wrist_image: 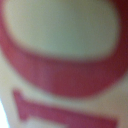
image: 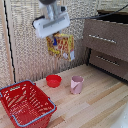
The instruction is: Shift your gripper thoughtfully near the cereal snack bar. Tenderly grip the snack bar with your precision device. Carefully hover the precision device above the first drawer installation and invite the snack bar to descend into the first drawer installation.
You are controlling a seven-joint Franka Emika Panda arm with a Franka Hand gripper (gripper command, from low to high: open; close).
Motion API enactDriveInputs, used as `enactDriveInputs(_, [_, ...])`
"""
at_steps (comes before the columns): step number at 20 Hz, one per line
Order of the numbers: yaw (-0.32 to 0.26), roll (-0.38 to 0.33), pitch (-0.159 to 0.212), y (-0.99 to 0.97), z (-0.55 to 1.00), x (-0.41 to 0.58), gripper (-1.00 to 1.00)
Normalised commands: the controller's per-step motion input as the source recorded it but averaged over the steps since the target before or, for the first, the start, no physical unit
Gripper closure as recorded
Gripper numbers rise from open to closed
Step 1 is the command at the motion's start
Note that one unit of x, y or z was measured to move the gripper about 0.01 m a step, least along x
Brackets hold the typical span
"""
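Note:
In the exterior view my white gripper [image: 54, 34] hangs high above the table, shut on the top edge of the cereal snack bar [image: 61, 46], a yellow packet with red print that dangles below it. One finger shows in front of the packet. The first drawer [image: 105, 36] of the dark brown cabinet, with its long silver handle, stands toward the exterior view's right of the packet; whether it is pulled open I cannot tell. The wrist view is filled by the packet's blurred red and cream print [wrist_image: 65, 75], very close to the lens.
A red bowl [image: 53, 80] and a pink cup [image: 76, 84] stand on the wooden table [image: 100, 107] below the packet. A red wire basket [image: 25, 104] sits at the exterior view's lower left. The lower drawer [image: 107, 61] is under the first. A woven screen stands behind.

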Motion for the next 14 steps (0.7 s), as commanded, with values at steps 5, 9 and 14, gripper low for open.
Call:
enactDriveInputs(5, [-0.052,-0.067,0.027,-0.18,1.00,0.373,1.00])
enactDriveInputs(9, [-0.091,-0.089,0.027,-0.18,0.96,0.268,1.00])
enactDriveInputs(14, [-0.066,-0.074,0.019,-0.33,0.96,0.137,1.00])
